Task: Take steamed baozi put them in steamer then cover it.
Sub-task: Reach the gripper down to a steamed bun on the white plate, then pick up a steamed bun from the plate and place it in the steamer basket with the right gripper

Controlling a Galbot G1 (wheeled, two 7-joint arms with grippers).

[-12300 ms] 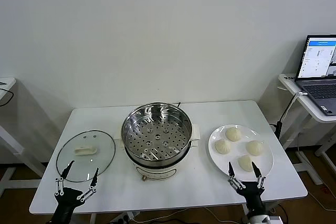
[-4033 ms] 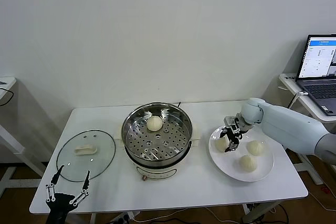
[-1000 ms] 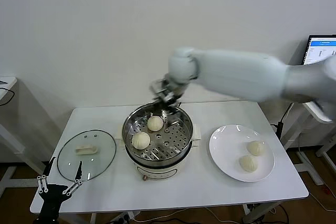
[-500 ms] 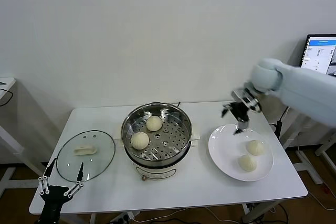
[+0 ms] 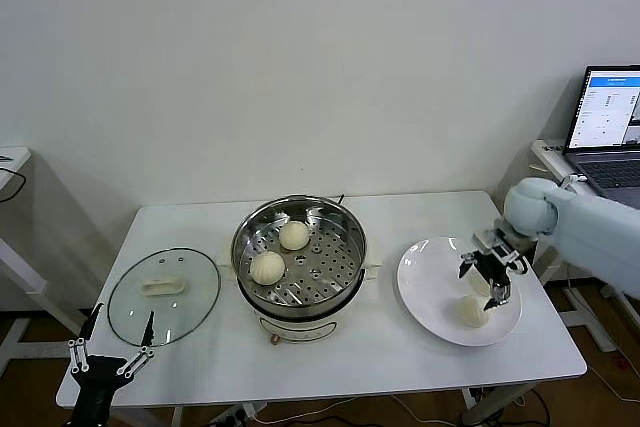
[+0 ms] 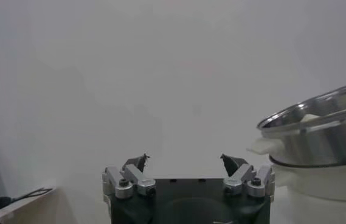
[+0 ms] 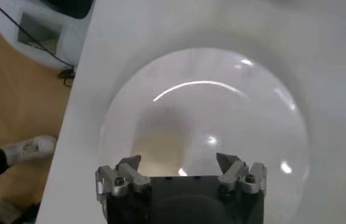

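The steamer [image 5: 298,277] stands at the table's middle with two baozi inside, one at the back [image 5: 293,235] and one at the left [image 5: 267,267]. The white plate [image 5: 430,287] to its right holds one baozi in plain sight [image 5: 472,312]; a second is mostly hidden behind my right gripper [image 5: 485,284]. That gripper is open and empty, low over the plate's right side. In the right wrist view it [image 7: 179,161] hangs open above the plate [image 7: 221,103]. The cover [image 5: 163,295] lies flat to the left of the steamer. My left gripper [image 5: 105,349] is open at the table's front left.
A laptop [image 5: 608,137] sits on a side stand at the far right. The left wrist view shows the open left gripper [image 6: 185,161] with the steamer's wall [image 6: 318,128] beside it. The table's front edge runs close below the plate and the cover.
My right gripper left the steamer, where a second baozi now lies, swung right and came down over the plate's right side. The left arm has barely moved.
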